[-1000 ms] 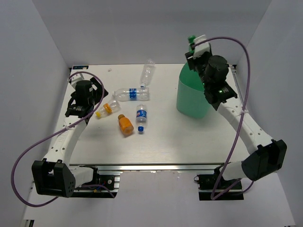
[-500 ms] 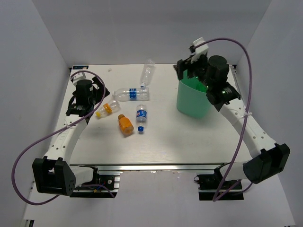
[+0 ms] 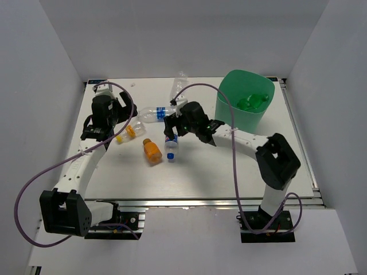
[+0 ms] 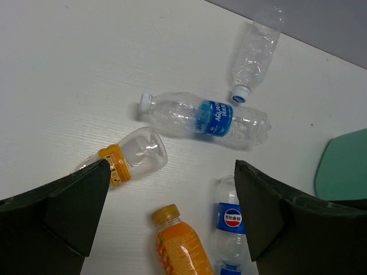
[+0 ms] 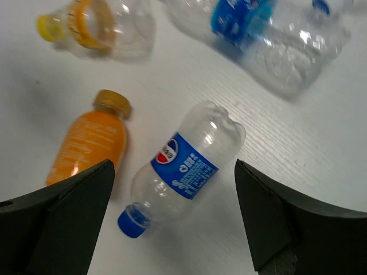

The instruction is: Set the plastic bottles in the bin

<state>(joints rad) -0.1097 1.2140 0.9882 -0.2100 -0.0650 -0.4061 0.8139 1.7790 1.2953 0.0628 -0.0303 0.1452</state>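
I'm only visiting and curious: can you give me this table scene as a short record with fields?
Bin: mint-green, upright, back right
In bin: green bottle
Lying on table: unlabelled clear bottle, white-capped bottle, yellow-capped bottle, orange bottle, Pepsi bottle
Left tool: open, by yellow-capped bottle
Right tool: open, over Pepsi bottle

In the left wrist view, the bin is cut to a corner by the right edge, the orange bottle runs off the bottom, and the yellow-banded bottle loses its cap behind a finger of the left end effector. In the right wrist view, the blue-labelled bottle at the top is blurred and cropped.
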